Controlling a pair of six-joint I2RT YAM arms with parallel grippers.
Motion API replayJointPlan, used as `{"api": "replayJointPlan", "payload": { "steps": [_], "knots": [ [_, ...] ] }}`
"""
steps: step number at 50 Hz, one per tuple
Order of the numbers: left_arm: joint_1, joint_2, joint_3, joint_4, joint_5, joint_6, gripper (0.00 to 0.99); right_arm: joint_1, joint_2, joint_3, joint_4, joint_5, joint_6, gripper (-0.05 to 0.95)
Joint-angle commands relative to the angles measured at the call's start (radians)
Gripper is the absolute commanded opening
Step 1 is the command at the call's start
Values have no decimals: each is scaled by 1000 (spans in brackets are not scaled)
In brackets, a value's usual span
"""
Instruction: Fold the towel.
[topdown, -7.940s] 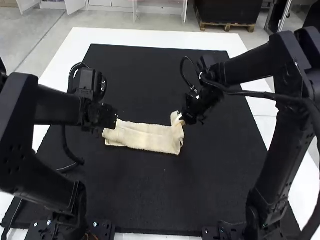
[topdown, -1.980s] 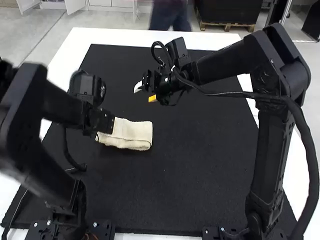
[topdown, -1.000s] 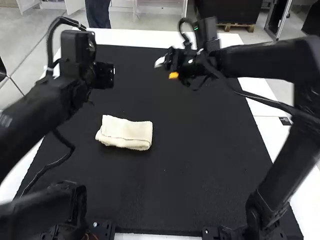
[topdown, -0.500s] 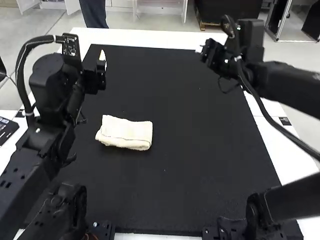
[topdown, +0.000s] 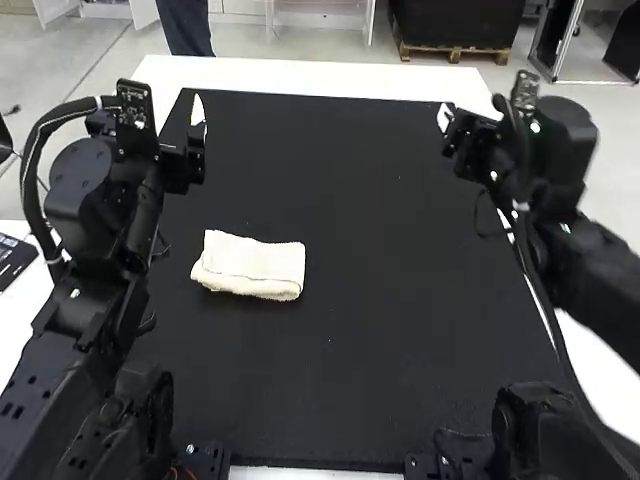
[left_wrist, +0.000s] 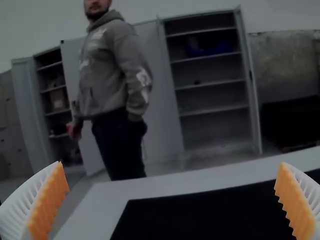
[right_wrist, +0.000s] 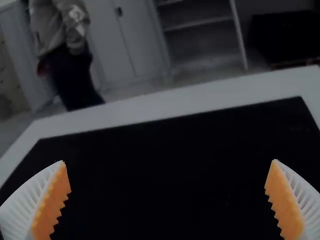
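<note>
In the high view my left gripper (topdown: 197, 112) is raised over the mat's far left part, beyond the towel and away from it. My right gripper (topdown: 445, 120) is held up at the far right corner of the mat. The cream towel (topdown: 250, 266) lies left of the mat's middle as a small, thick rectangle folded in layers, touched by neither gripper. In the left wrist view the left gripper (left_wrist: 172, 200) stands open, its orange pads wide apart. The right wrist view has the right gripper (right_wrist: 167, 200) likewise open with nothing between its pads.
A black mat (topdown: 380, 370) covers most of the white table (topdown: 300, 78). At the table's left edge lies a dark flat object (topdown: 14, 260). The bases of both arms stand along the near edge.
The towel's right part was folded over to the left, making it shorter. Since then the left gripper has drawn back from it, and the right gripper has let go and moved off to the right.
</note>
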Motion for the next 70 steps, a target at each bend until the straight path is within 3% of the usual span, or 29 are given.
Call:
{"api": "replayJointPlan", "payload": {
  "steps": [1,15,24,28,34,37,42,46,52,56,59,63,70],
  "knots": [
    [-3,-46,-9,8,27,16,972,-30,-121,-40,20,18,-52,897],
    [10,-168,-58,42,64,30,972,-64,-418,-183,43,-4,-155,898],
    [10,-197,-63,43,85,30,972,-65,-685,-273,20,-84,-204,905],
    [6,-214,-71,43,102,30,972,-72,-658,-266,16,-90,-208,905],
    [6,-239,-88,45,145,30,972,-82,-673,-289,14,-110,-236,905],
    [6,-259,-100,43,191,29,972,-88,-673,-293,16,-153,-247,907],
    [6,-259,-118,77,232,26,972,-93,-672,-293,11,-165,-244,907],
    [6,-259,-127,80,294,24,972,-93,-673,-289,4,-171,-219,908],
    [5,-259,-157,86,326,18,972,-93,-673,-261,-110,-179,-172,908],
    [5,-259,-175,65,326,-8,972,-93,-673,-259,-168,-202,-162,908],
    [3,-259,-183,45,326,-60,972,-93,-672,-261,-171,-202,-162,908],
    [3,-259,-177,-38,327,-90,972,-93,-672,-281,-176,-202,-161,908],
    [8,-259,-160,-121,326,-99,972,-93,-672,-290,-176,-206,-162,908]
  ]
}}
